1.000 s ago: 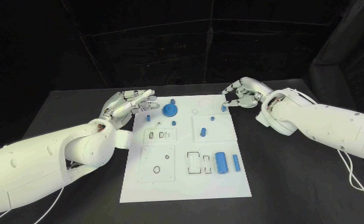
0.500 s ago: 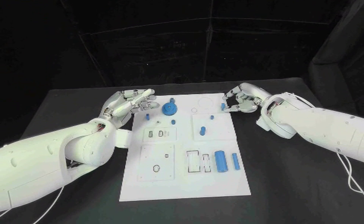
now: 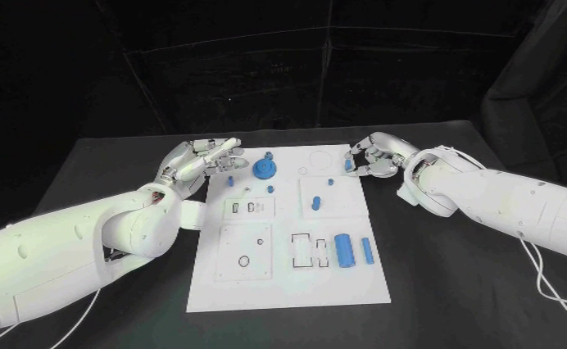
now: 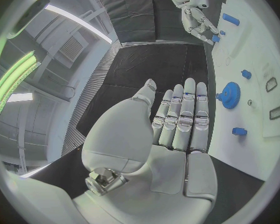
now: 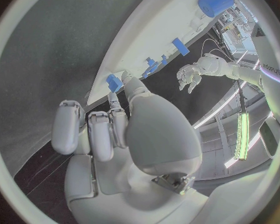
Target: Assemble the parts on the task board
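Right robot hand [image 3: 376,155] pinches small blue peg [image 3: 349,165]; left robot hand [image 3: 203,157] (fingers straight) holds nothing.

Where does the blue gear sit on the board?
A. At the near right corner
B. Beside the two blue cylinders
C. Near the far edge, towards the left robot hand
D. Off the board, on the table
C: the gear lies near the board's far edge, close to the left robot hand.

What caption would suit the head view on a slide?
Two white arms flank a white task board holding small blue parts; the right hand reaches a blue piece at its edge.
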`<state>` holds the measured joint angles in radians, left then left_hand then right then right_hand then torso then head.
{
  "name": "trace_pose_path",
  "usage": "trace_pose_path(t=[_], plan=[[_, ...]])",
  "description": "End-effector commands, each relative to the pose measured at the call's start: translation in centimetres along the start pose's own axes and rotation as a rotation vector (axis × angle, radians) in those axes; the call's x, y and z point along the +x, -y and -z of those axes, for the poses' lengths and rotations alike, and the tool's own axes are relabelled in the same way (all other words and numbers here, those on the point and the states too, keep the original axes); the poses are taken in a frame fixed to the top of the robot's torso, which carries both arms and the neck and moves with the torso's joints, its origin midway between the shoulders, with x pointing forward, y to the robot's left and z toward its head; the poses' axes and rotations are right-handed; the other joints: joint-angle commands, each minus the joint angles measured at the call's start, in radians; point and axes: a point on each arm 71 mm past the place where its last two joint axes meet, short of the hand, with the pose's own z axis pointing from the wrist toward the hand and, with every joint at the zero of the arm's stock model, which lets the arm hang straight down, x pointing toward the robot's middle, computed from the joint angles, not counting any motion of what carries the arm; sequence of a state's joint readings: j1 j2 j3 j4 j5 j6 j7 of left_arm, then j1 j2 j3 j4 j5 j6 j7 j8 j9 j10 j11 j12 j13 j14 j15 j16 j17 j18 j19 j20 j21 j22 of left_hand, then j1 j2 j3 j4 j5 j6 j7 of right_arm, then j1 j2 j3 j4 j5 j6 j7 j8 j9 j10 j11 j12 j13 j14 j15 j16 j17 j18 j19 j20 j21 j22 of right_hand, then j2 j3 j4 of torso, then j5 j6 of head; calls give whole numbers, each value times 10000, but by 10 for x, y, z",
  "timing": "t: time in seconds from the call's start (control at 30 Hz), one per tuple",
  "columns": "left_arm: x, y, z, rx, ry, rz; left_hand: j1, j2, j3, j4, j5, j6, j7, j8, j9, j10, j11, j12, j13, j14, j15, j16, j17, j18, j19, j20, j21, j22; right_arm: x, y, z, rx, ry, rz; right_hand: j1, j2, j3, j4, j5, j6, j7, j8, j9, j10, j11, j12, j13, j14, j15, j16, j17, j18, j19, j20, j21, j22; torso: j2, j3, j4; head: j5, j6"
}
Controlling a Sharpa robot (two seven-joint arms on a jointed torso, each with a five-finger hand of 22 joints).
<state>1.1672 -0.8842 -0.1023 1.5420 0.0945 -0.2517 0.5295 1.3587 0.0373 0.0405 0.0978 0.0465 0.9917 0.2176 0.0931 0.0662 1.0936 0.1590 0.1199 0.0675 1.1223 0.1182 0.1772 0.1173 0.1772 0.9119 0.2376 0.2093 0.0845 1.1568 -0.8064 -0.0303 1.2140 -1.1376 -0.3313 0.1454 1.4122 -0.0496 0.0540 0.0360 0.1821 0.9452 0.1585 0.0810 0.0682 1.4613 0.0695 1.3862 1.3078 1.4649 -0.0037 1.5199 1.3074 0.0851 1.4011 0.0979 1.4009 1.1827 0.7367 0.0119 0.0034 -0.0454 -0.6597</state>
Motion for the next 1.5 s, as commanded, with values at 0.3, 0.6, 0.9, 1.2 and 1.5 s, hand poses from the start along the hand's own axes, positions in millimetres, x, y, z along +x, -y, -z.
trace_pose_path(t=[0.3,0.6,0.9,1.2,1.5], plan=[[0,1,0,72,-86,46,34,71,6,-89,11,66,-23,-44,1,47,-9,-74,-15,108,-5,-70,15,73,85,-23,-68,-17,0,2,-4,144,47,70,138,525,315,-168,-734,605,-97,203,34,115,-91,179,1119,821,-99,86,1481,-93,-17,-39,51,76,-3,-1,2,-38,-76],[-1,1,0,60,-59,32,34,69,4,-94,11,64,-19,-48,0,46,-7,-78,-16,108,-5,-73,16,73,86,-23,-70,-18,4,-1,-8,155,-13,42,96,613,409,-203,-904,789,-156,261,37,136,-141,214,1153,825,-139,92,1503,-95,-11,-72,63,95,-4,-3,-3,-75,-77],[-1,1,1,52,-46,27,34,65,2,-99,11,61,-12,-53,-2,45,-4,-84,-17,107,-4,-77,16,72,88,-23,-73,-20,6,-5,-12,170,30,127,112,729,552,-282,-980,1028,-242,354,51,181,-210,283,1217,845,-193,127,1599,-111,29,-118,106,181,-7,5,2,-125,-114],[-2,1,1,51,-32,21,34,65,2,-99,11,61,-12,-53,-2,45,-4,-84,-17,107,-4,-77,16,72,88,-23,-73,-20,3,-10,-11,-47,739,354,305,1032,1094,-558,-1064,1762,-546,702,167,134,-472,188,1151,851,-410,136,1640,-110,36,-312,114,193,-15,16,7,-98,-55],[-2,2,2,41,-37,26,34,65,2,-99,11,61,-12,-53,-2,45,-4,-84,-17,107,-4,-77,16,72,88,-23,-73,-20,4,-12,-11,100,714,330,-90,687,1169,-565,-1192,1146,-314,289,-10,3,-306,-41,969,839,-315,111,1596,-114,9,-292,81,140,-13,20,2,-97,-31]])
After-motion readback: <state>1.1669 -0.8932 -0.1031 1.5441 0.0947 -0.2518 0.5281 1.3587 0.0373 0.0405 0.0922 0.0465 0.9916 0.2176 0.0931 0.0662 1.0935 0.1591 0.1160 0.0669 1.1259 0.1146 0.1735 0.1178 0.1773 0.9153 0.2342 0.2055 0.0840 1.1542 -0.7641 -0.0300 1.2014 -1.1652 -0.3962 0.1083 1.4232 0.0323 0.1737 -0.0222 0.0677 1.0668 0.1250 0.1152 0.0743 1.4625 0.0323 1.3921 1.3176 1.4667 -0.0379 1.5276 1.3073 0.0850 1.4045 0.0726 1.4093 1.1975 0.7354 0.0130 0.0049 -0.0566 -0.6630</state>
